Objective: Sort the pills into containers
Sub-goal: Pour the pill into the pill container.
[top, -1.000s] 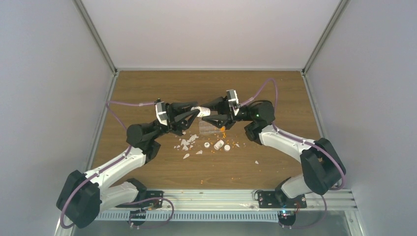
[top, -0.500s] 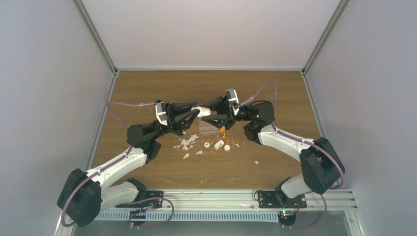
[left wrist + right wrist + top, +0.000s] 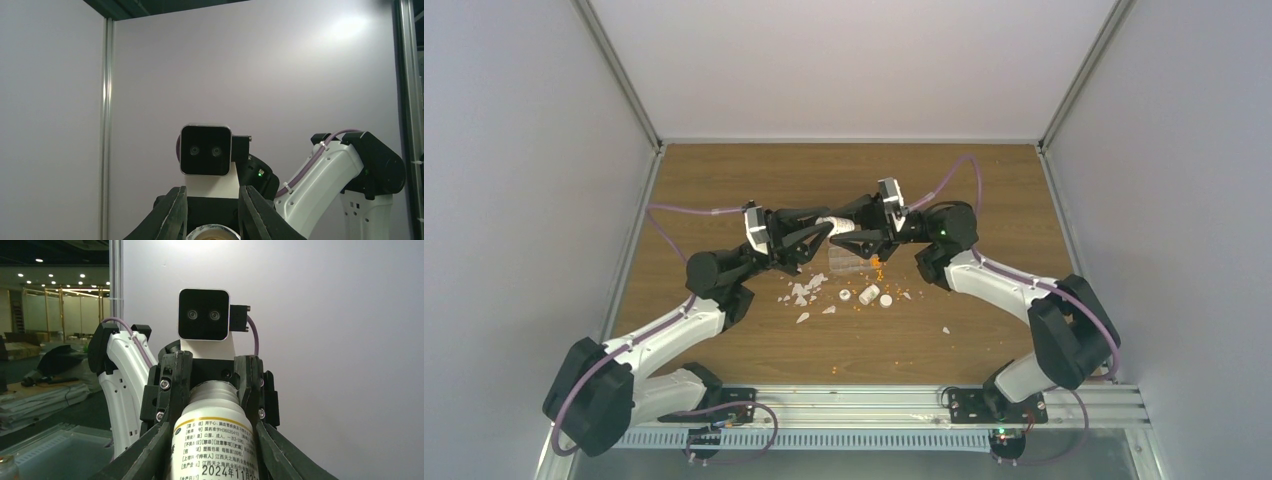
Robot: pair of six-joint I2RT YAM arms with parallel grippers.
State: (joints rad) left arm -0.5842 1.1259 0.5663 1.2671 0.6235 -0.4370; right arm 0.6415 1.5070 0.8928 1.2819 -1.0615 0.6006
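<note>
Right arm nearer; bottle (image 3: 216,440) base cropped.
</note>
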